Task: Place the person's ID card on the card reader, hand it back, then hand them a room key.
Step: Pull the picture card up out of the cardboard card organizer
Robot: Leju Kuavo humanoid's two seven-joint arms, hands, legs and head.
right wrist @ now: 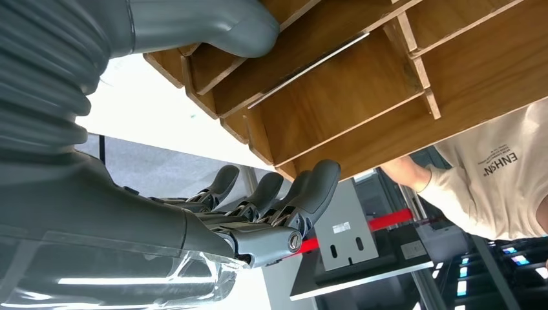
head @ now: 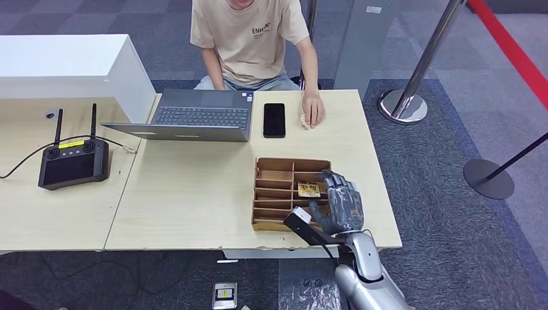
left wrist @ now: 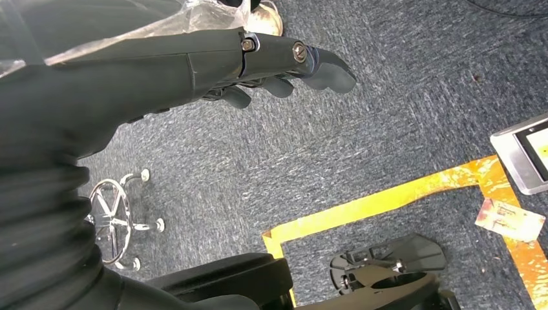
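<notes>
With fingers spread and holding nothing, the right hand [head: 341, 201] hovers at the wooden card organizer's [head: 278, 165] three o'clock edge, where a clumsy reach could push the slotted card [head: 309, 190] deeper or shove the tray, while the left hand [left wrist: 258, 61] hangs open.

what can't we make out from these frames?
- Right hand covers part of the wooden organizer in the head view, so whether its fingers touch the card can't be told.
- Card: too small to read in the head view.
- Person's hand: rests on something small on the desk, mostly covered.
- Person: cut off by the top edge of the head view.
- Left hand: hangs over the floor; nothing in it that shows.
</notes>
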